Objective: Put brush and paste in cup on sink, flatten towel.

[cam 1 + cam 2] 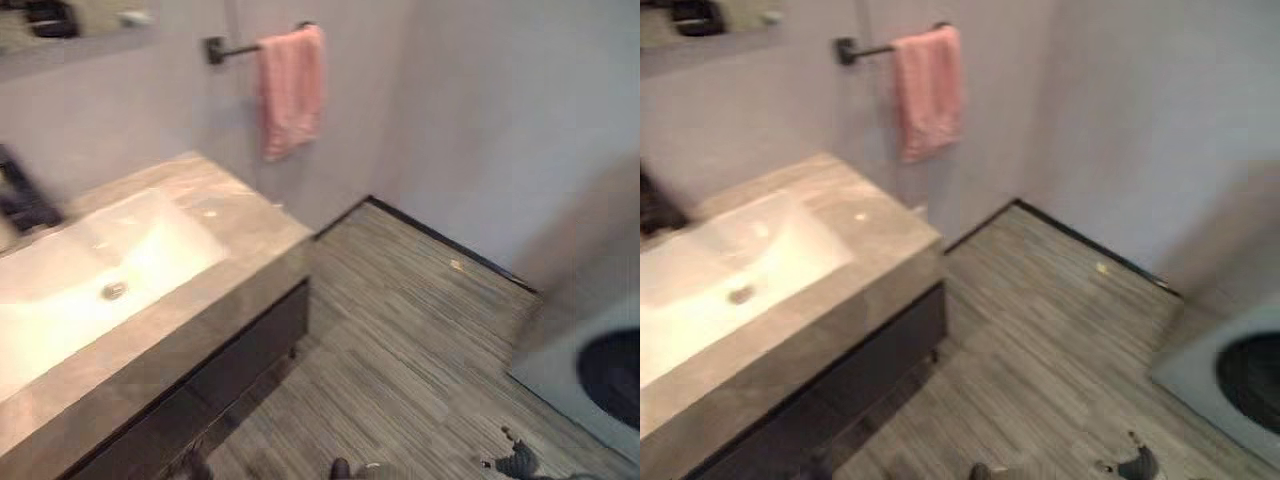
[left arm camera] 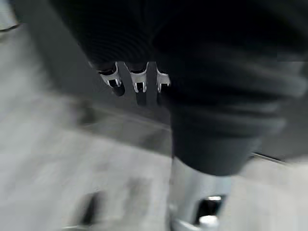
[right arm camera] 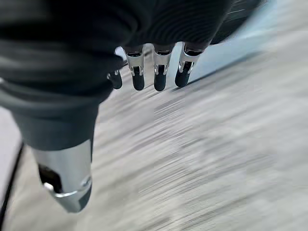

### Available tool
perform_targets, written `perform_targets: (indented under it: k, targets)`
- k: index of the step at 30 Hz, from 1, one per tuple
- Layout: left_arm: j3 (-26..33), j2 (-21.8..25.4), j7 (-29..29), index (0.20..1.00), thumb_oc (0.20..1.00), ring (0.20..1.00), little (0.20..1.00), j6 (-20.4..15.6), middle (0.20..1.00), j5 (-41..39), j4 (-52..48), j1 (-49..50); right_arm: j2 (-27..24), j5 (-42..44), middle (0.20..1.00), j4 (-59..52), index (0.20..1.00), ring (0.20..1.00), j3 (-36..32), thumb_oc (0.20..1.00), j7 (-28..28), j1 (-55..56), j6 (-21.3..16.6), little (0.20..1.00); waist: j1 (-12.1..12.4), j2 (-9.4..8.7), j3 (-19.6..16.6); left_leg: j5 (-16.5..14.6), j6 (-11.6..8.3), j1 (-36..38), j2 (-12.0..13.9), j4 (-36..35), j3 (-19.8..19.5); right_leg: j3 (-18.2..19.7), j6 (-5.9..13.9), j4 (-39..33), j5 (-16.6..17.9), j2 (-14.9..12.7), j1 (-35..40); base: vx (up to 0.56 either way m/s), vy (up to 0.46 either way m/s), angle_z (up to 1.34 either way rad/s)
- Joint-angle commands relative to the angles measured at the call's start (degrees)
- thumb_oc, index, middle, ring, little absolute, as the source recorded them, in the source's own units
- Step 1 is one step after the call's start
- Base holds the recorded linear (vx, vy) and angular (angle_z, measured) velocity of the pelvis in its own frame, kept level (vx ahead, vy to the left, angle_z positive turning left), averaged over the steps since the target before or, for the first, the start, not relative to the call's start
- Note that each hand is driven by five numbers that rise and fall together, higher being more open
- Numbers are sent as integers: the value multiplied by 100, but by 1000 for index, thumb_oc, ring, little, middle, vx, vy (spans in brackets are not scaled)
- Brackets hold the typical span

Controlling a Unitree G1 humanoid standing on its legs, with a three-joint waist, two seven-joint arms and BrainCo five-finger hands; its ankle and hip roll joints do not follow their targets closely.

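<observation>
head eyes: high, looking down, share sink (image 1: 90,270) and towel (image 1: 292,90) | wrists: close, facing floor (image 3: 216,159)

Pale walls (image 1: 480,110) meet a grey striped plank floor (image 1: 400,350). A stone counter (image 1: 250,215) stands over a dark cabinet (image 1: 250,345).

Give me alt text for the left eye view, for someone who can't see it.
A pink towel hangs bunched on a dark wall bar above the far end of a stone-topped sink counter with a white basin. To the right, striped grey floor runs to pale walls.
</observation>
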Motion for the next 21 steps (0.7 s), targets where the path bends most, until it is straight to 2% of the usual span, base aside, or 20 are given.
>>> perform_targets:
  k: [1, 3, 4, 5, 6, 8, 9, 10, 12, 13, 14, 15, 16, 17, 18, 20, 21]
  targets:
    - [-146, -276, 36, 1000, 1000, 1000, 1000, -305, 1000, -329, -147, -209, -9, 824, 1000, -480, 1000, 1000, 67, 1000, 27, -559, -544, 1000, 365, 149, 354, 618, 186, -716, -1028, -758, -1492, 648, 979, -359, 34, -341, 290, 17, -106, -243]
    - [-210, -251, -106, 1000, 1000, 1000, 1000, -402, 1000, -553, -314, -238, 65, 1227, 1000, -406, 1000, 1000, 24, 1000, 206, -595, -596, 1000, 445, 112, 306, 549, 261, -800, -1304, -786, -1946, 1129, 996, -507, 176, -247, 287, 176, -25, -184]
    - [-306, -262, -140, 1000, 1000, 1000, 1000, -439, 1000, -683, -506, -265, 149, 1538, 1000, -257, 1000, 1000, 57, 1000, 328, -705, -612, 1000, 593, 134, 313, 451, 315, -959, -1686, -952, -2526, 1472, 1009, -581, 217, -193, 318, 198, 52, -169]
    - [-360, -284, -124, 1000, 1000, 1000, 1000, -446, 1000, -709, -551, -321, 168, 1618, 1000, -212, 1000, 1000, 112, 1000, 360, -816, -633, 1000, 696, 164, 336, 430, 331, -1084, -1959, -1139, -2918, 1714, 1023, -592, 247, -139, 308, 133, 57, -153]
    - [-359, -284, -125, 1000, 1000, 1000, 1000, -446, 1000, -709, -550, -324, 169, 1618, 1000, -210, 1000, 1000, 111, 1000, 360, -820, -634, 1000, 698, 162, 327, 447, 330, -1093, -1959, -1154, -2915, 1718, 1023, -595, 257, -139, 293, 67, 43, -146]
    - [-397, -359, -125, 1000, 1000, 1000, 1000, -405, 1000, -715, -454, -415, 148, 1470, 1000, -179, 1000, 1000, 218, 1000, 317, -999, -582, 1000, 755, 239, 349, 500, 331, -1159, -2117, -1360, -3163, 2011, 1073, -577, 308, -31, 237, 66, 55, -93]
    - [-447, -356, -133, 1000, 1000, 1000, 1000, -418, 1000, -664, -553, -425, 156, 1374, 1000, -157, 1000, 1000, 282, 1000, 334, -1063, -538, 1000, 748, 270, 340, 466, 349, -1081, -2072, -1436, -3068, 2105, 1098, -557, 264, -29, 253, 140, 149, -100]
    - [-417, -377, -97, 1000, 1000, 1000, 1000, -418, 1000, -623, -522, -360, 189, 1234, 1000, -198, 1000, 1000, 347, 1000, 321, -1078, -514, 1000, 721, 367, 235, 448, 445, -741, -2053, -1815, -2876, 2190, 1155, -566, 301, -15, 259, 146, 174, -94]
    - [-421, -402, -77, 1000, 1000, 1000, 1000, -420, 1000, -653, -481, -375, 200, 1176, 1000, -218, 1000, 1000, 361, 1000, 302, -1077, -504, 1000, 720, 386, 203, 482, 450, -629, -2070, -1937, -2819, 2191, 1182, -520, 301, -36, 253, 94, 110, -77]
    - [-398, -397, -97, 1000, 1000, 1000, 1000, -412, 1000, -705, -489, -382, 217, 1137, 1000, -302, 1000, 1000, 365, 1000, 290, -1057, -493, 1000, 712, 401, 179, 480, 489, -546, -2083, -2033, -2778, 2161, 1193, -390, 250, -23, 213, 68, 72, -24]
    - [-386, -312, -86, 1000, 1000, 1000, 1000, -437, 1000, -758, -606, -347, 272, 1067, 1000, -413, 1000, 1000, 427, 1000, 306, -1053, -481, 1000, 752, 398, 223, 489, 520, -408, -2040, -2167, -2539, 1866, 1240, -61, 249, -47, 45, 67, 72, -11]
    - [-386, -312, -86, 1000, 1000, 1000, 1000, -437, 1000, -758, -606, -347, 272, 1067, 1000, -413, 1000, 1000, 427, 1000, 306, -1053, -481, 1000, 754, 398, 220, 489, 520, -412, -2040, -2167, -2537, 1868, 1240, -61, 250, -47, 41, -13, 42, -22]
    - [-393, -269, -72, 1000, 1000, 1000, 1000, -426, 1000, -735, -735, -329, 324, 975, 1000, -317, 1000, 1000, 501, 1000, 288, -1162, -490, 1000, 988, 416, 274, 461, 492, -366, -1937, -2209, -2292, 702, 1319, 58, 197, -484, -68, -59, -19, -61]
    - [-341, -260, -70, 1000, 1000, 1000, 1000, -397, 1000, -737, -776, -314, 388, 920, 1000, -302, 1000, 1000, 559, 1000, 281, -1195, -453, 1000, 1057, 432, 243, 456, 469, -360, -1872, -2233, -2184, 107, 1318, 75, 244, -745, -104, -30, -22, -69]
    - [-294, -252, -59, 1000, 1000, 1000, 1000, -402, 1000, -772, -758, -292, 421, 898, 1000, -258, 1000, 1000, 564, 1000, 290, -1206, -437, 1000, 988, 431, 236, 437, 461, -292, -1859, -2250, -2168, -3, 1329, 41, 255, -781, -113, 57, -29, -123]
    - [-175, -198, -33, 1000, 1000, 1000, 1000, -428, 1000, -939, -780, -309, 434, 854, 1000, -221, 1000, 1000, 559, 1000, 279, -1196, -422, 1000, 910, 410, 274, 331, 476, -234, -1870, -2066, -2176, 244, 1336, 60, 329, -764, -203, 93, 8, -68]
    - [-70, -180, -31, 1000, 1000, 1000, 1000, -422, 1000, -1048, -852, -267, 429, 889, 1000, -262, 1000, 1000, 528, 1000, 298, -1147, -421, 1000, 911, 380, 272, 227, 496, -253, -1892, -1901, -2169, 216, 1312, 16, 318, -805, -143, 45, 12, 16]
